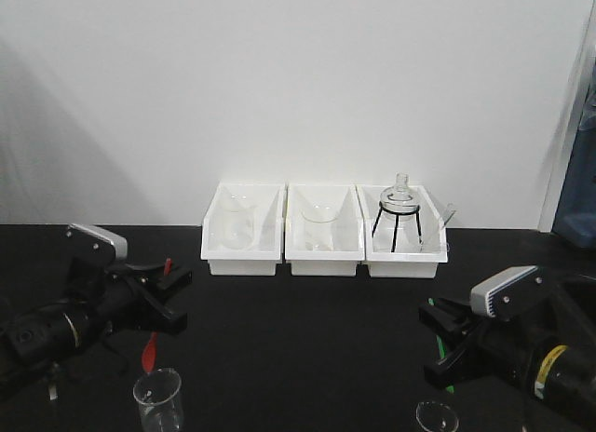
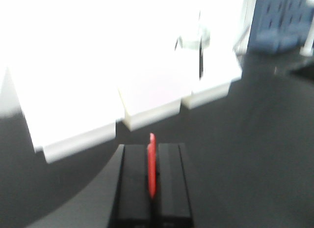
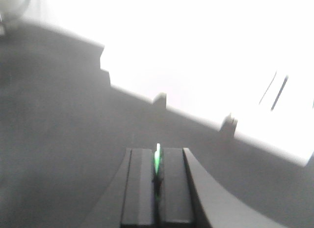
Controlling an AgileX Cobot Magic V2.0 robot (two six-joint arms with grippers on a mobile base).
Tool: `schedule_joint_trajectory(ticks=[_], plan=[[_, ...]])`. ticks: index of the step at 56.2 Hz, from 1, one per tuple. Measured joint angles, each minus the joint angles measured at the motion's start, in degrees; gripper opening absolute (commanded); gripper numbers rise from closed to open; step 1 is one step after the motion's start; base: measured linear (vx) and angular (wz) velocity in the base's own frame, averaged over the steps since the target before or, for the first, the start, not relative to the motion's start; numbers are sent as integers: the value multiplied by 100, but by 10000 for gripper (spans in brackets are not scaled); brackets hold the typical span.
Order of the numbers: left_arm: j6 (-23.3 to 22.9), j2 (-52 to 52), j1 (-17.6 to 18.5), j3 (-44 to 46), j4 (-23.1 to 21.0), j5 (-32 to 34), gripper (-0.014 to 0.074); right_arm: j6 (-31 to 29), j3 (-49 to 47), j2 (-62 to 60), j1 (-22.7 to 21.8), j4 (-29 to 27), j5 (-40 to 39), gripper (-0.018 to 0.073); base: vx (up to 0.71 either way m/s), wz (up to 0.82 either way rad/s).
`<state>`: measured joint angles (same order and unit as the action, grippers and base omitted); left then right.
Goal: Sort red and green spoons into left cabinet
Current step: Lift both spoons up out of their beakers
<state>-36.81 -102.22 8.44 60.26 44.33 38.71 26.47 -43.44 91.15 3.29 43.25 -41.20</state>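
Red spoon (image 1: 149, 350): lower left of the front view, clamped in the left gripper (image 1: 168, 302). The jaws are closed down to the spoon's thickness, with red sticking out above and below them. The left wrist view agrees: the red spoon (image 2: 151, 164) sits edge-on, pinched between the two pads.

Green spoon (image 1: 430, 311): lower right, same grip in the right gripper (image 1: 445, 344), jaws all but together on it. In the right wrist view the green spoon (image 3: 157, 161) shows as a thin strip between the pads.

Progress, my read: both pickups are done and neither spoon is placed. Carry and drop-off into the left cabinet are all still to do. I can't identify the cabinet here. There's only a blue panel (image 1: 577, 218) at the right edge of the front view, and I can't say it's the target.

Containers:
- Three white bins (image 1: 324, 257) sit in a row at centre on the black table (image 1: 298, 357), against the wall.
- The left bin holds a clear beaker (image 1: 238, 222).
- The middle bin holds a second beaker (image 1: 319, 225).
- The right bin holds a glass flask (image 1: 400, 192) on a black tripod stand (image 1: 396, 229).
- No spoons are in any of the bins.
- Two loose beakers stand at the bottom edge. One (image 1: 158, 395) is just under the red spoon's lower end, the other (image 1: 436, 418) is near the right gripper. Both look empty.
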Motion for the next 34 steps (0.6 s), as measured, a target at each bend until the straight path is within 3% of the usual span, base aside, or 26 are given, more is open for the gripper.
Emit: schedule_joint_trajectory(ticks=[10,19,34], plan=[[-542,917,0,-202,21,72,-6,26,0,-836,0,4,230,-9,0,0],[-743,1909,0,-1023,192,85,-6,291,0,-1294,0,87,613,-9,0,0],[-769,3514,0,-2001,222,-65,-6,1599,10,-1583,0,1480,669,-9,0,0]])
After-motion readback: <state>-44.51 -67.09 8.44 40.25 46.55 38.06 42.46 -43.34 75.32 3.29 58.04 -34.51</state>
